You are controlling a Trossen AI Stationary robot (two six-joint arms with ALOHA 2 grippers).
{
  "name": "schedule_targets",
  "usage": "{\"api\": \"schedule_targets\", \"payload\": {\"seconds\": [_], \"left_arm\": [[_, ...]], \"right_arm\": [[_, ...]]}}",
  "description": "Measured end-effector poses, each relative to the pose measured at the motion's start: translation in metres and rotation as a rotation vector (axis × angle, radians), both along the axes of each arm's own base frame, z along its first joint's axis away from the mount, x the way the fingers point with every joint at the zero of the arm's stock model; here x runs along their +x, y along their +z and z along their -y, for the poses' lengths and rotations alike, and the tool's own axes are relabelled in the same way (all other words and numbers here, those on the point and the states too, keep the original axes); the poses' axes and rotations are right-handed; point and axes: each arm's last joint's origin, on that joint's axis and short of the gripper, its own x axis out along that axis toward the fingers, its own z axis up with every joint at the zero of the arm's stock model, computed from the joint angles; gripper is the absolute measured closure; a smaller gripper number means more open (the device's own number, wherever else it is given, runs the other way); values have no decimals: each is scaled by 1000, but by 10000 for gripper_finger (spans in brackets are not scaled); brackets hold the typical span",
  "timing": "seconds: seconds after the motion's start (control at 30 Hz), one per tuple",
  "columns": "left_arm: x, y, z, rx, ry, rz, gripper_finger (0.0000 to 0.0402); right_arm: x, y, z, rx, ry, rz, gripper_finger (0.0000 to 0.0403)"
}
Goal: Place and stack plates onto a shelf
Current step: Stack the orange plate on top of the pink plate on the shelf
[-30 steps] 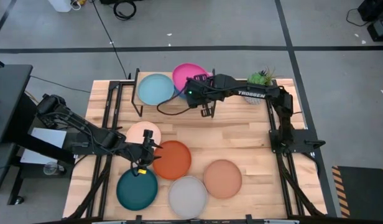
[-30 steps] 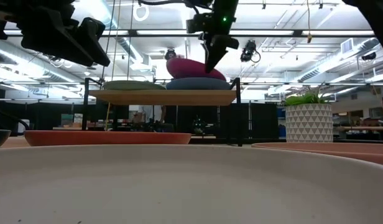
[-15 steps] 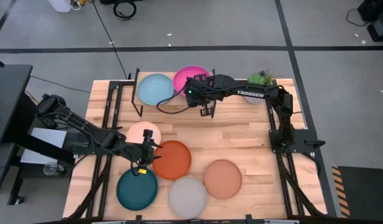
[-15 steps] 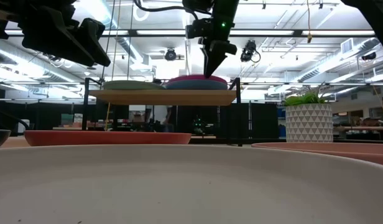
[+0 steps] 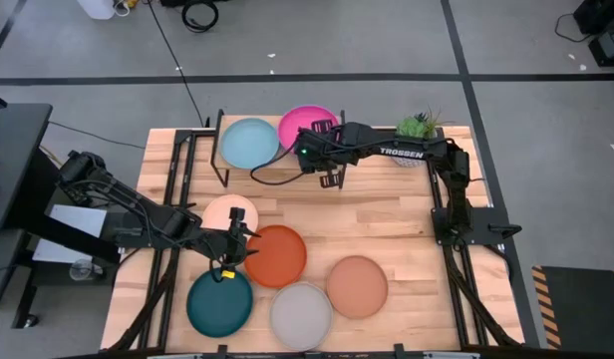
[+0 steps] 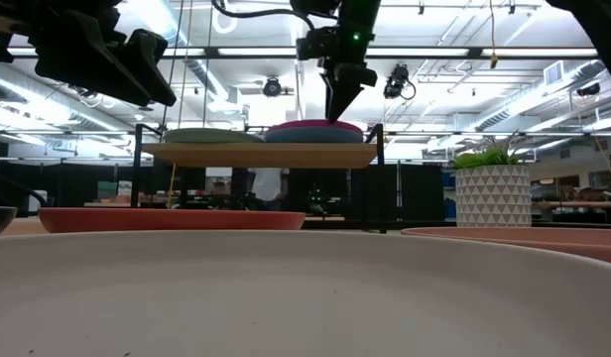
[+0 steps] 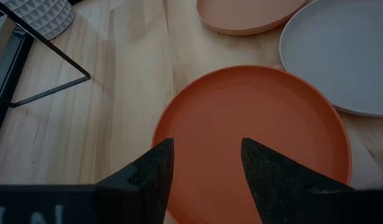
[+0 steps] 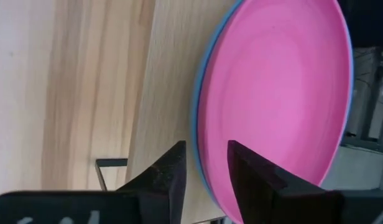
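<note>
On the shelf (image 6: 256,155) at the table's far side lie a pale blue plate (image 5: 249,143) and a magenta plate (image 5: 305,122). The magenta one rests flat on a blue plate (image 8: 198,124). My right gripper (image 8: 207,168) is open. Its fingers stand on either side of the magenta plate's rim, pointing down at it in the low view (image 6: 335,117). My left gripper (image 7: 207,162) hangs open over the left part of the orange plate (image 5: 279,255), which lies on the table.
On the table lie a cream plate (image 5: 230,212), a dark teal plate (image 5: 219,301), a grey plate (image 5: 300,314) and a salmon plate (image 5: 357,286). A potted plant (image 5: 417,128) stands to the right of the shelf. Bare wood shows between the shelf and the plates.
The magenta plate was tilted with one side raised off the blue plate. It has come down and now lies flat on it. My right gripper has opened.
</note>
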Motion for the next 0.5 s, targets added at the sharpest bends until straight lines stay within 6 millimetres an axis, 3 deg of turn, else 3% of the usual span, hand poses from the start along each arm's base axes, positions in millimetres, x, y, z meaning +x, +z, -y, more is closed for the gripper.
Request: {"api": "schedule_targets", "payload": {"seconds": [0.37,0.5], "left_arm": [[1,-5,-7,51,-14,-31,208],[0,-11,-11,46,-2,-55,208]], "right_arm": [[-30,48,-30,75,-107,169,280],[-36,40,-55,178,-152,209,280]]}}
